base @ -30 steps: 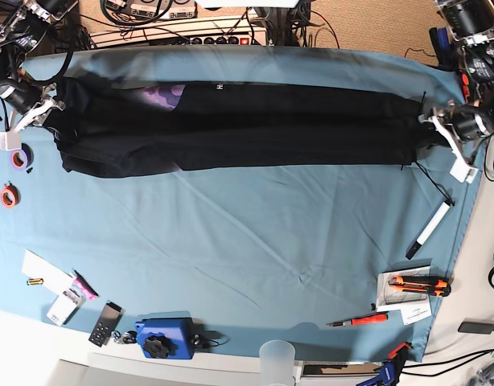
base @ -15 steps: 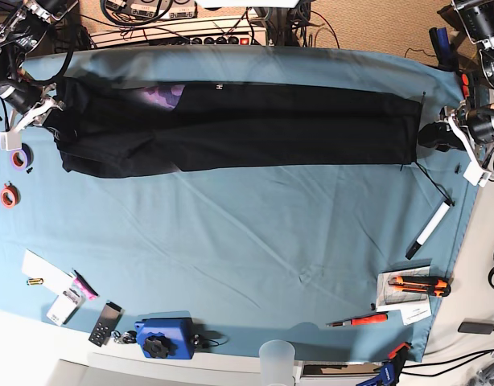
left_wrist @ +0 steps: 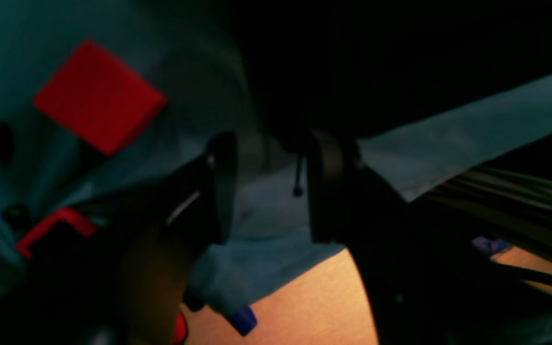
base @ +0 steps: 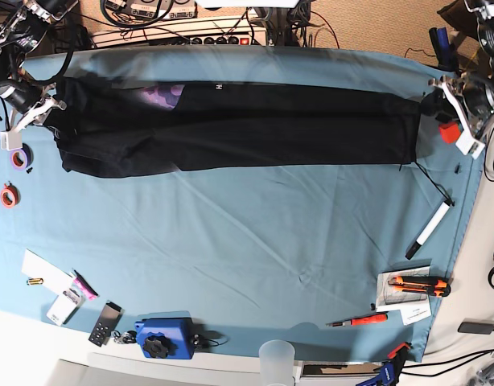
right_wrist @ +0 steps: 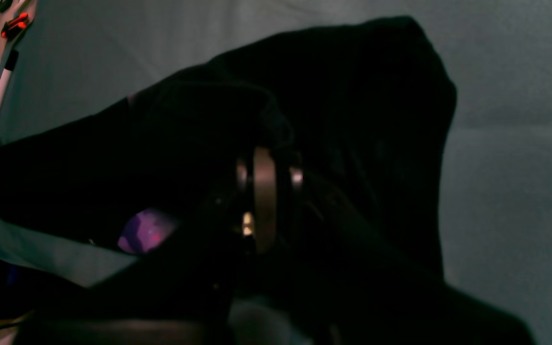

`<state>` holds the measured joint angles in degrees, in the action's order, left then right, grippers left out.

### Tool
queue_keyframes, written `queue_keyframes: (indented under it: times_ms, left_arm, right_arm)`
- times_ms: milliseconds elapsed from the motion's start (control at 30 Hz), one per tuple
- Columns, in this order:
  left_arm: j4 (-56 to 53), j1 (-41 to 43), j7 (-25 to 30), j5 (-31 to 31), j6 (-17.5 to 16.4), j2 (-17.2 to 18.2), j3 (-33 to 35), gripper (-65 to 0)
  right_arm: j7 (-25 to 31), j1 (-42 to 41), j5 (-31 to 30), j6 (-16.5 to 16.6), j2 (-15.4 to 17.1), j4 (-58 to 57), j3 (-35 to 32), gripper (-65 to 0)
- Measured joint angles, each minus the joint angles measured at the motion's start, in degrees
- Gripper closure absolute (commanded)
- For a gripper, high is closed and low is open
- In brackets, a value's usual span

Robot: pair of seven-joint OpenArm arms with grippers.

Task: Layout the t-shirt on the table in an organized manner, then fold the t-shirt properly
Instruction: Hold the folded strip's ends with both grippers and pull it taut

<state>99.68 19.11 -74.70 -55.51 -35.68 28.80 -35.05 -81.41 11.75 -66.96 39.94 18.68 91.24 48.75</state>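
T-shirt x1, table x1

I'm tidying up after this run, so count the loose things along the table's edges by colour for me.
Orange or red: 4, a tape ring, a knife, a screwdriver, a block
Blue or purple: 2, a box, a tape roll
White: at least 3, a marker, a packet at the lower left, a packet under the knife
Total: at least 12, with a pink marker, a grey remote and a clear cup
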Motion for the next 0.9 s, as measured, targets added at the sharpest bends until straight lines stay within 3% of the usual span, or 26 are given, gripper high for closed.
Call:
queue_keyframes:
  times_ms: [400,600,900]
  left_arm:
    - [0.0,-0.1,0.4,0.0,-1.3,-4.3,0.1,-24.5]
    - [0.0,-0.1,0.4,2.9,-0.8,-4.3,0.1,0.0]
    - [0.0,-0.1,1.9,6.4,0.7,-4.3,0.1,0.0]
  right_arm:
    - [0.0,0.0,0.0,0.0,0.0,0.0,0.0,0.0]
    - [0.0,0.0,0.0,0.0,0.0,0.0,0.0,0.0]
    - [0.0,0.0,0.0,0.0,0.0,0.0,0.0,0.0]
